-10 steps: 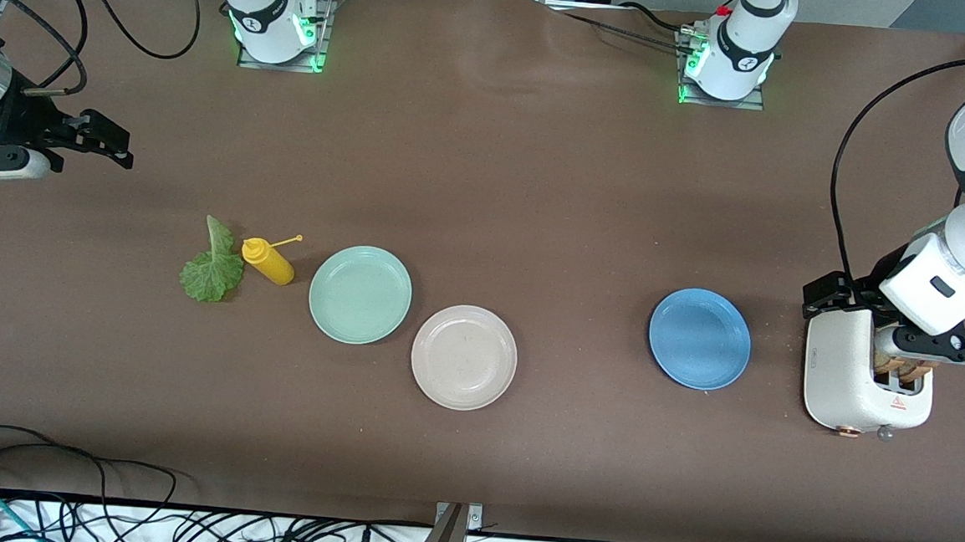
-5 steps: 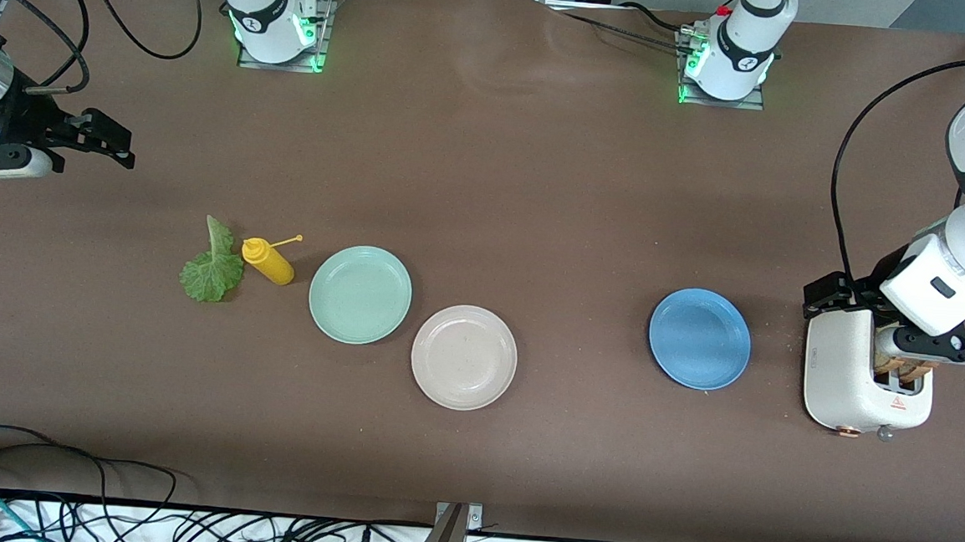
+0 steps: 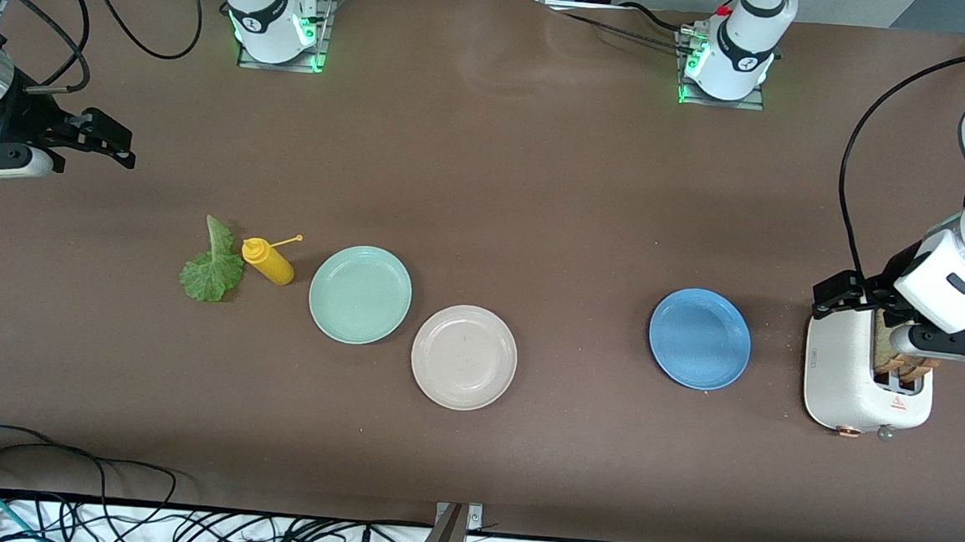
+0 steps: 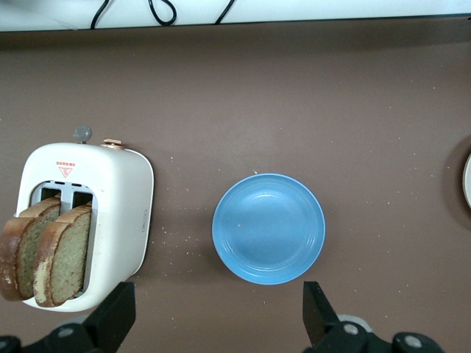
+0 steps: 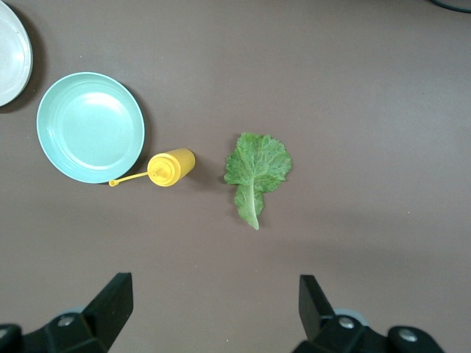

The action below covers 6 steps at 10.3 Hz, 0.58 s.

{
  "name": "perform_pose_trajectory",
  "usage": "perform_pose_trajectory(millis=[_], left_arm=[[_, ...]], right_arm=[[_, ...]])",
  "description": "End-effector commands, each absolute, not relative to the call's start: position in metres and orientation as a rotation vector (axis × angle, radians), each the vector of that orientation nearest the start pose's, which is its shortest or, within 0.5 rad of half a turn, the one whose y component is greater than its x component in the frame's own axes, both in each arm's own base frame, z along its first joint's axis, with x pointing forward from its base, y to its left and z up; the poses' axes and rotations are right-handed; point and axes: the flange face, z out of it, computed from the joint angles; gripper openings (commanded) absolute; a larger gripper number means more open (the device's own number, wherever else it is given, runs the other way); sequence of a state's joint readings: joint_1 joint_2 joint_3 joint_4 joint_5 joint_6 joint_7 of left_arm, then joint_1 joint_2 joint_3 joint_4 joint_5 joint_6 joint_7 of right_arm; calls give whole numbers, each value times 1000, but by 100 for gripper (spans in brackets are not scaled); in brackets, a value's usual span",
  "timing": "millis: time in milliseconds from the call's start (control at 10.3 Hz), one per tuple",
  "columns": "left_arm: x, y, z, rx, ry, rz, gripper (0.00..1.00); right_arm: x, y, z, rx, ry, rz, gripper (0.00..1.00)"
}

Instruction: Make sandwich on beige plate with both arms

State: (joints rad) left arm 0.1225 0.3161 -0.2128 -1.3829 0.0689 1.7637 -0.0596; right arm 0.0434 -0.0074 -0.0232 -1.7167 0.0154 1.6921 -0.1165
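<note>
While the left hand (image 4: 215,323) hovers open over the toaster (image 3: 857,382), two bread slices (image 4: 44,250) stand in its slots. The right hand (image 5: 213,312) hangs open above the table (image 3: 538,182).

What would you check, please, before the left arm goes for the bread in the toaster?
1. Left gripper open: ok, fingers spread wide.
2. Left gripper over the toaster: ok in the front view; exact line-up with a slice cannot tell.
3. Bread slices up and reachable: ok, two stand out of the slots.
4. Beige plate bare and ready: ok.
5. Lettuce leaf free to pick: ok, flat on the table beside the yellow bottle.
6. Right gripper waiting open, away from the plates: ok.
</note>
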Motion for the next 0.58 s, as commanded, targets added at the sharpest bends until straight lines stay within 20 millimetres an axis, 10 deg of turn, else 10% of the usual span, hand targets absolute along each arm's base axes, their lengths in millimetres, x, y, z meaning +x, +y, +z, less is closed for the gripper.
perform_pose_trajectory(millis=[0,484], left_arm=[[656,-34,555,-3140,45,-134,100],[655,-34,559,-3141,44,-138,100]], right_arm=[[559,16,576,-3116,-198,35,100],[558,16,576,-3116,-198,35,100]])
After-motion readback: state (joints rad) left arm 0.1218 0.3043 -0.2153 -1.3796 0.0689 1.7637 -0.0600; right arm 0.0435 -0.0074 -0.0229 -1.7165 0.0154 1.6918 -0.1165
